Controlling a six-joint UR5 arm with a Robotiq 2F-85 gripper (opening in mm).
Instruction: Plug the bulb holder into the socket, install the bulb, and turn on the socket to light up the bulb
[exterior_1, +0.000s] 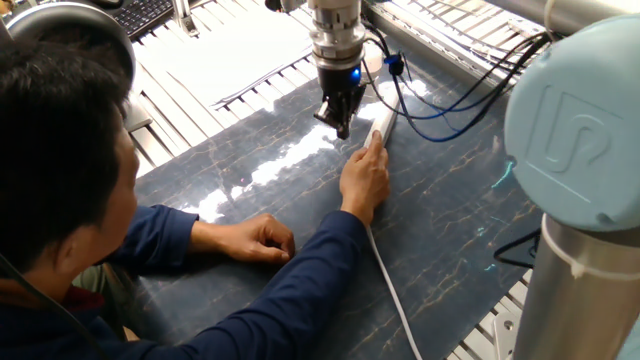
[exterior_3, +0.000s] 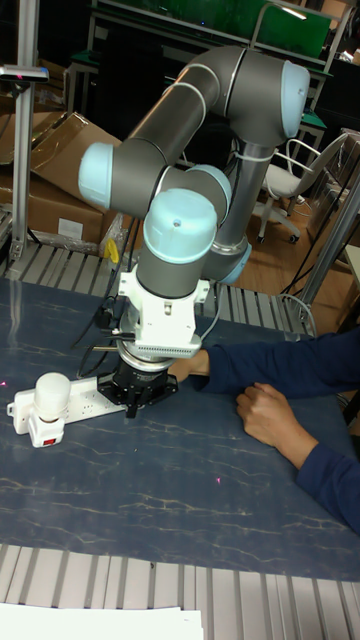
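The socket (exterior_1: 384, 120) is a long white strip lying on the dark marbled table (exterior_1: 450, 220). In the tall fixed view, the socket (exterior_3: 85, 398) carries the white bulb (exterior_3: 50, 392) upright at its left end. The bulb sits in the cube-like bulb holder (exterior_3: 42, 428), which has a small red mark low on its front. My gripper (exterior_1: 341, 128) hangs point-down just left of the strip with its fingers together and nothing held. In the tall fixed view the gripper (exterior_3: 133, 402) is low over the strip's middle, right of the bulb. Bulb and holder are hidden in the fixed view.
A person's hand (exterior_1: 365, 180) presses on the near end of the strip, where its white cord (exterior_1: 392, 290) runs off toward the table's front. The other fist (exterior_1: 262, 238) rests on the table. Cables (exterior_1: 440, 100) hang behind the gripper, and metal slats (exterior_1: 190, 110) edge the table.
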